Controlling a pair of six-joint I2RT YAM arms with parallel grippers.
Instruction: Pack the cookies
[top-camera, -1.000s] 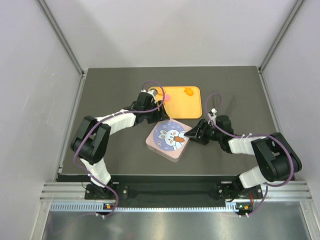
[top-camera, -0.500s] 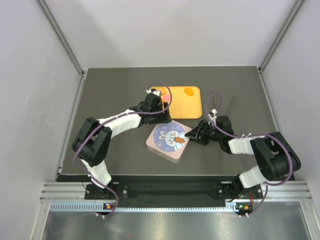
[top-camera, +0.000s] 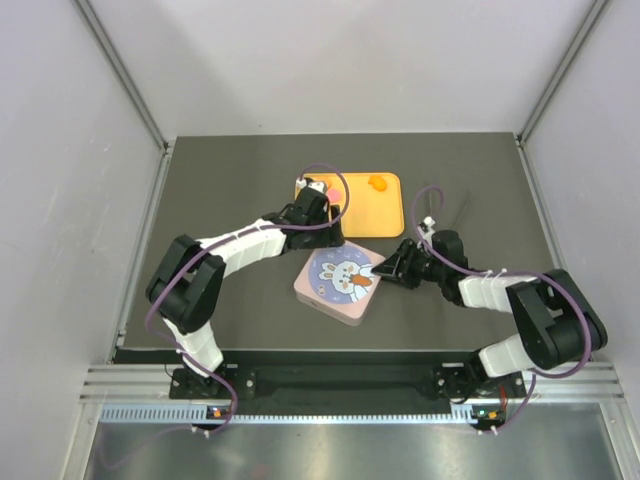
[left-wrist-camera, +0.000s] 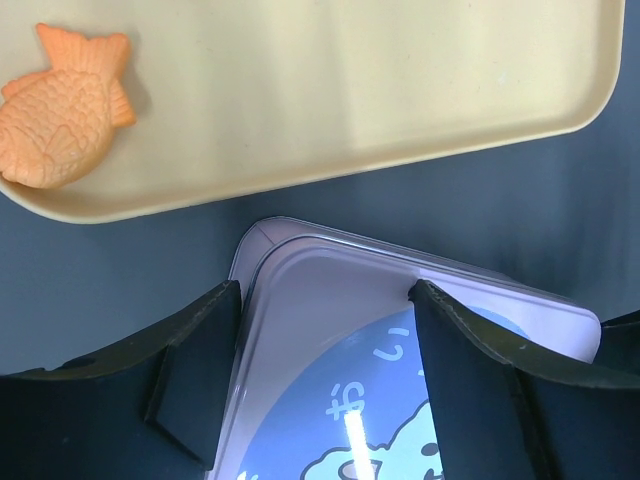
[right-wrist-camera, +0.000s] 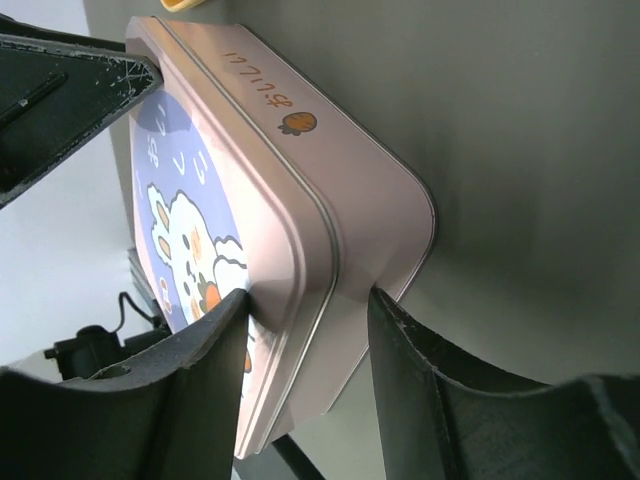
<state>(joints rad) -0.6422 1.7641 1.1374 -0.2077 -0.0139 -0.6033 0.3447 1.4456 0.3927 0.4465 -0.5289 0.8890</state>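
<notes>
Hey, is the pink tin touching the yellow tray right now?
Apart. The left wrist view shows a dark strip of table running between the tray rim and the nearest corner of the tin.

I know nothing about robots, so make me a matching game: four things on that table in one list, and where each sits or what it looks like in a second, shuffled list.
Things:
1. fish-shaped cookie
2. tray
3. tin
4. right end effector

Descriptions:
A. pink, with a rabbit picture on its closed lid
B. straddles one corner of the tin
C. orange, lying in a corner of the tray
D. orange-yellow and flat, on the table just beyond the tin

Pairs: 1-C, 2-D, 3-A, 4-B
</notes>
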